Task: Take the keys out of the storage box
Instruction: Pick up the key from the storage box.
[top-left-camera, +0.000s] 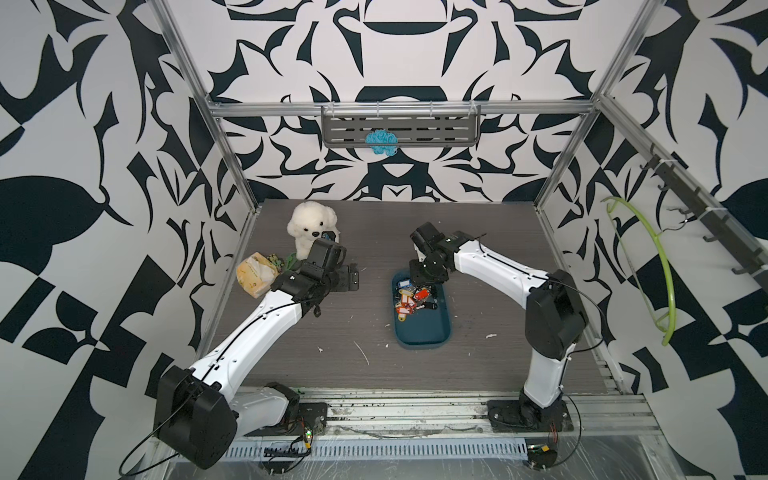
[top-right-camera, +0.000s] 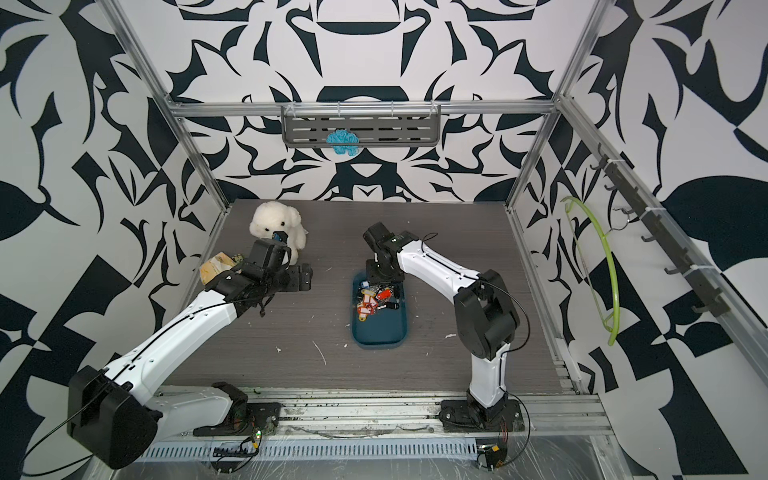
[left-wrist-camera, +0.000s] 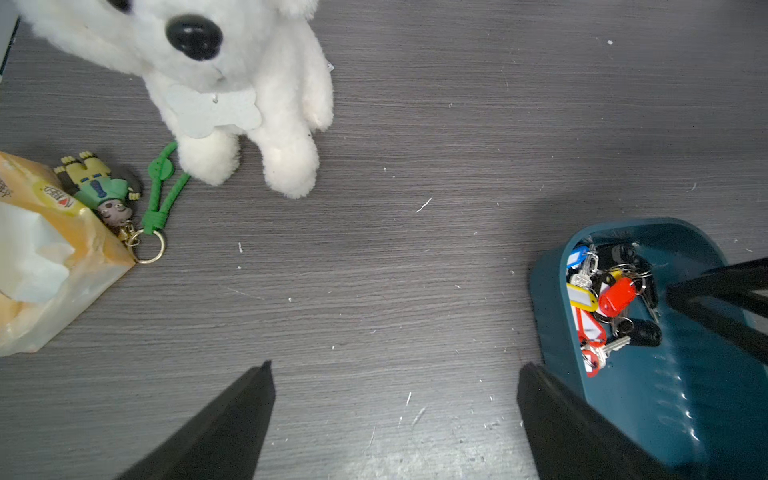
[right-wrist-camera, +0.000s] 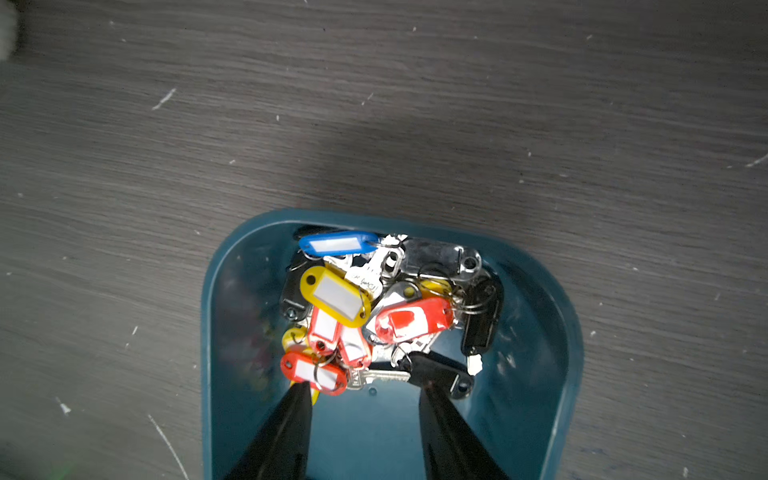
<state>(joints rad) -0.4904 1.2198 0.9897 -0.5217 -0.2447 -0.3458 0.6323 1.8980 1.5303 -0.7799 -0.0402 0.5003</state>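
Note:
The storage box is a shallow dark teal tray lying right of the table's middle. The keys, with red, yellow and blue tags and black fobs, are piled in its far half. My right gripper is still above the far end of the box. Its jaws stand apart with nothing between them. Its fingertips do not touch the keys yet. My left gripper hangs wide open over bare table, left of the box.
A white plush dog sits at the back left. Beside it lie a yellow tissue packet and a green-corded figure keychain. A grey slotted shelf hangs on the back wall, and a green hanger on the right wall.

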